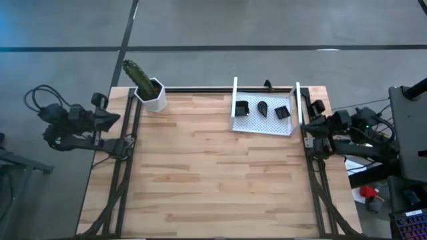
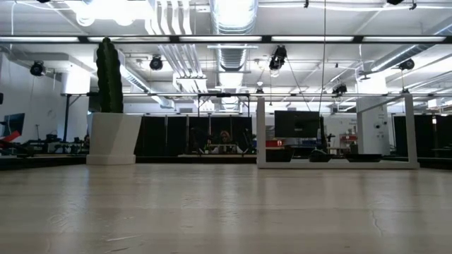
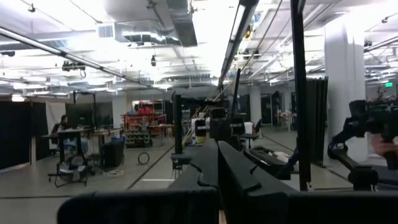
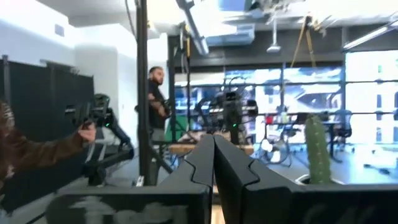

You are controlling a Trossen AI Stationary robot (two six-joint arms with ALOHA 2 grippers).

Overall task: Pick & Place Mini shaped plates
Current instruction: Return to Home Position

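Three mini shaped plates, small, dark and glossy, lie on the white perforated tray at the table's far right: a square one, a teardrop one and another square one. The low view shows them as dark shapes inside the tray. My left gripper is drawn back over the table's left edge, shut and empty. Over the right edge, beside the tray, my right gripper is also drawn back, shut and empty.
A white hexagonal pot with a green cactus stands at the far left corner. The tray has two upright white end walls. A person stands beyond the table, and a sleeve and hand show at the side.
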